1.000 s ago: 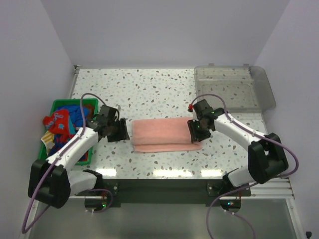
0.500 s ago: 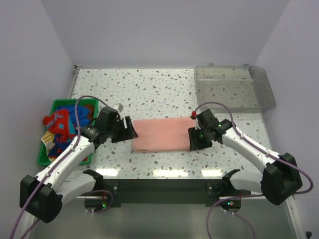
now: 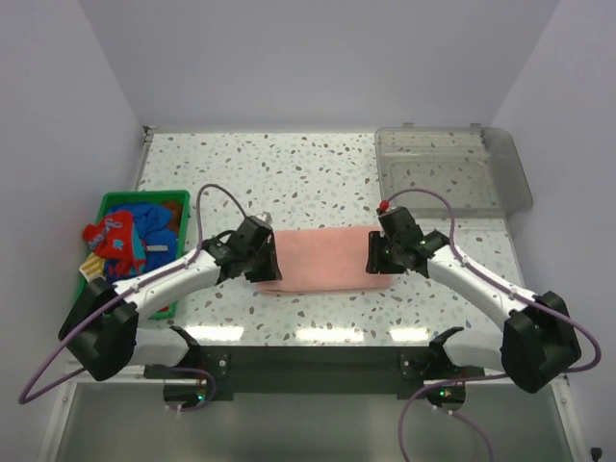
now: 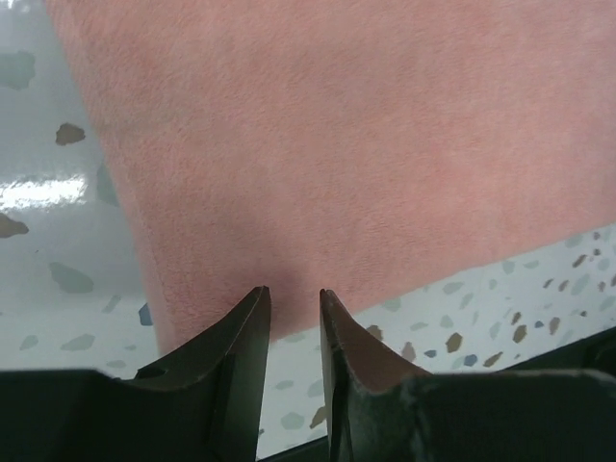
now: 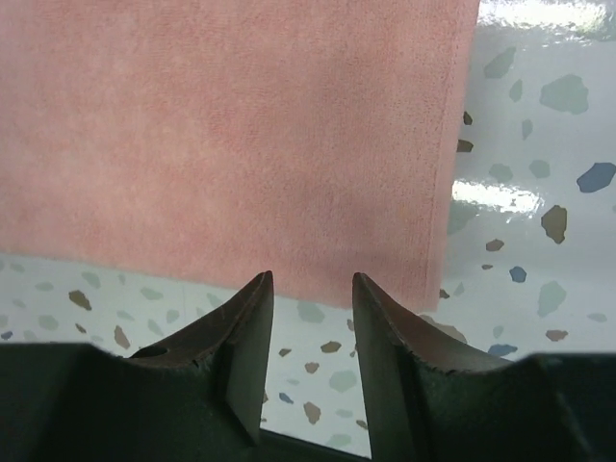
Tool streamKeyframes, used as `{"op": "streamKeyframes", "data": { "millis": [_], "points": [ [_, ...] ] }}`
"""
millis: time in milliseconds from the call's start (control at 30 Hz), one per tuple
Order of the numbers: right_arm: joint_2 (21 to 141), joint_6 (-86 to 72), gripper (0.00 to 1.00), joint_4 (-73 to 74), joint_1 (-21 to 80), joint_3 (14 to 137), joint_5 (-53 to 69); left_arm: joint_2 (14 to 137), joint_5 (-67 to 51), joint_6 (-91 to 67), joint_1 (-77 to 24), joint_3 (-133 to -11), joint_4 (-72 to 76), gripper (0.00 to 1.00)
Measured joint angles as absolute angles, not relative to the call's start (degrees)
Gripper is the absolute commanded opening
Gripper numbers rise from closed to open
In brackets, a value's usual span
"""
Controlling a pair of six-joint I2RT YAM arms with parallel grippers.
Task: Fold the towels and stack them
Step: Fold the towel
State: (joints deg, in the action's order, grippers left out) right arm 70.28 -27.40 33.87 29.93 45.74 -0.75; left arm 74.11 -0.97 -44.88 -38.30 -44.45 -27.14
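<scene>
Pink towel (image 3: 322,258) is lying flat as a long strip in the middle of the table (image 3: 289,173), the left gripper (image 3: 271,262) and right gripper (image 3: 375,258) sitting at its two ends; both should probably be pinching low and evenly (corners matched) before folding; wrist cameras are showing fingers (image 4: 241,337) apart, clamping nothing, tips at the towel's edge; only the overhead camera is showing more towels (image 3: 135,236) heaped in the basket (image 3: 108,204).

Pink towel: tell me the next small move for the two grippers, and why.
Probably ease both grippers forward and down, then pinch the towel's end corners for the next fold. The pink towel lies flat as a long strip. The left gripper and right gripper sit open at opposite ends, tips at its edge near a corner, holding nothing.
</scene>
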Motion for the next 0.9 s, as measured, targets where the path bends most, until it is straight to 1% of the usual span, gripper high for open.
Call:
{"op": "streamKeyframes", "data": {
  "millis": [67,200,433,533,600,633,667,767,900],
  "points": [
    [71.6,-28.7,0.38,31.2,29.5,43.3,-1.0,74.7,-0.2,-45.6,-38.4,-41.5,-25.7,0.29],
    [73.8,-30.9,0.37,27.4,28.2,37.5,-1.0,75.7,0.6,-47.5,-38.4,-35.1,-22.9,0.25],
    [74.1,-32.8,0.37,25.2,27.4,35.6,-0.7,73.6,0.8,-50.4,-38.4,-32.2,-18.7,0.24],
    [73.5,-32.8,0.38,25.6,27.4,35.6,-1.1,72.6,1.7,-51.4,-38.4,-31.9,-19.0,0.31],
    [72.4,-32.6,0.38,26.7,27.4,35.8,-1.5,71.4,2.6,-51.9,-38.5,-31.9,-20.2,0.39],
    [71.7,-32.4,0.38,27.6,27.4,36.2,-1.9,70.6,3.3,-51.9,-38.6,-32.1,-21.3,0.41],
    [70.9,-32.2,0.38,28.5,27.4,36.8,-2.2,69.8,4.0,-51.9,-38.7,-32.4,-22.7,0.47],
    [68.7,-31.7,0.38,30.3,27.4,38.7,-2.8,67.6,5.9,-51.9,-38.7,-34.2,-27.3,0.54],
    [67.6,-31.4,0.37,30.3,27.4,40.3,-3.1,65.5,7.2,-51.8,-38.7,-37.2,-29.6,0.55]
  ]
}}
